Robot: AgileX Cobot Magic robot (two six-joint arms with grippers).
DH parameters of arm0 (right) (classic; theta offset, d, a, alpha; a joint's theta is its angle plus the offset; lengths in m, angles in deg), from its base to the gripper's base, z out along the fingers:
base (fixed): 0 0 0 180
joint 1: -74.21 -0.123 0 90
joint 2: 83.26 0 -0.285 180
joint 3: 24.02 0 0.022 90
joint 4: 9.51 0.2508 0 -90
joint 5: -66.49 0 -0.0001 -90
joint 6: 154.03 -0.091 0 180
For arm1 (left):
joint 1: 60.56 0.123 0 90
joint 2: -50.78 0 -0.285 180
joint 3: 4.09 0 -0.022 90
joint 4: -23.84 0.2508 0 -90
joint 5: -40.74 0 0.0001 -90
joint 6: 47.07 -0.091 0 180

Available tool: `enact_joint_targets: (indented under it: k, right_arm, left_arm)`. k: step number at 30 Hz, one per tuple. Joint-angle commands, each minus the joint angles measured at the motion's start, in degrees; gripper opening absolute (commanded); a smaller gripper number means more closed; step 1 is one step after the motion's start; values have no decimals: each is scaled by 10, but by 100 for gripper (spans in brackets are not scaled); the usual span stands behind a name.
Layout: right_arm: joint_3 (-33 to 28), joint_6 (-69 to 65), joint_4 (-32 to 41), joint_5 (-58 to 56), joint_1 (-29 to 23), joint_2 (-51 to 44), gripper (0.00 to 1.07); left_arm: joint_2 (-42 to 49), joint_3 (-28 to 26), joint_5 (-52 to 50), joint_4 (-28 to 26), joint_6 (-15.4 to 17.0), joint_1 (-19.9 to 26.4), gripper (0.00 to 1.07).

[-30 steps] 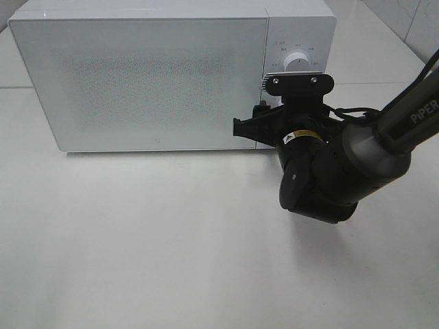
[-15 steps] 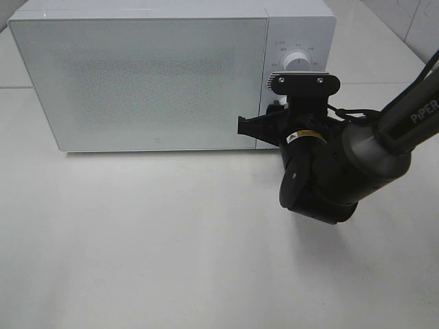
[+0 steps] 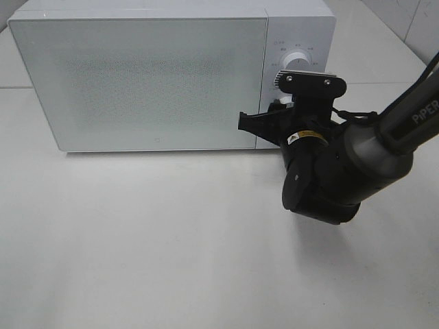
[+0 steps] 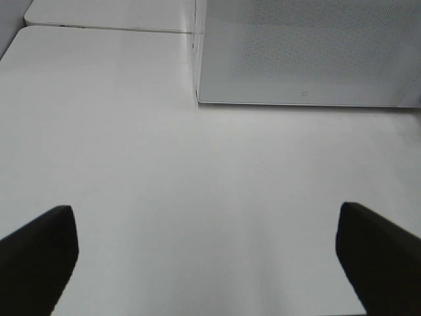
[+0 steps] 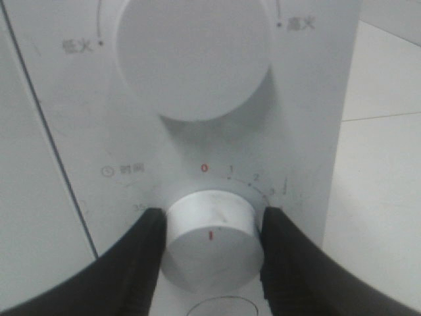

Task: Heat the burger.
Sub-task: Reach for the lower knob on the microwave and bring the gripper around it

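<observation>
Shifted slightly right, the right claw [image 5: 212,230] grips the timer dial [image 5: 209,216] on the microwave [image 3: 164,75] between part-closed jaws, the left claw [image 4: 204,217] gapes empty, and smooth plastic may slip when twisted.

My right pincer [image 5: 212,227] straddles the small round white knob [image 5: 209,240] on the white boxy microwave [image 3: 302,31]; its door [image 3: 137,82] lies leftward.

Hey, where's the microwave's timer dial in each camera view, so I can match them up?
Exterior high: hidden behind the right arm's black bracket, just below the upper dial.
Left wrist: not in it; only the microwave door shows, not the control panel.
Right wrist: the timer dial sits below the upper dial, pinched between the fingers.
Shared landmark: the microwave door, visible in all three views.
</observation>
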Motion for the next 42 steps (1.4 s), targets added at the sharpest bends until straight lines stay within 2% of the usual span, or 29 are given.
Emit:
enact_joint_targets:
  k: [1, 2, 5, 7, 11, 13, 18, 20, 26, 34, 42]
  right_arm:
    - [14, -100, -69, 114, 5, 0, 0]
    - [14, -147, -70, 122, 5, 0, 0]
    - [14, -172, -70, 123, 5, 0, 0]
    - [14, -279, -70, 122, 5, 0, 0]
    - [14, -366, -78, 121, 5, 0, 0]
    - [14, -455, -88, 121, 5, 0, 0]
    - [14, -530, -88, 121, 5, 0, 0]
    - [14, -634, -85, 121, 5, 0, 0]
    - [14, -767, -85, 121, 5, 0, 0]
    - [14, -913, -88, 120, 5, 0, 0]
    - [14, -979, -89, 120, 5, 0, 0]
  left_arm:
    - [10, 1, -3, -1, 0, 2, 100]
    - [10, 1, -3, -1, 0, 2, 100]
    - [10, 1, -3, -1, 0, 2, 100]
    - [10, 1, -3, -1, 0, 2, 100]
    - [10, 1, -3, -1, 0, 2, 100]
    - [10, 1, -3, -1, 0, 2, 100]
    - [10, 1, -3, -1, 0, 2, 100]
    - [10, 1, -3, -1, 0, 2, 100]
    - [10, 1, -3, -1, 0, 2, 100]
    - [10, 1, -3, -1, 0, 2, 100]
    - [10, 1, -3, -1, 0, 2, 100]
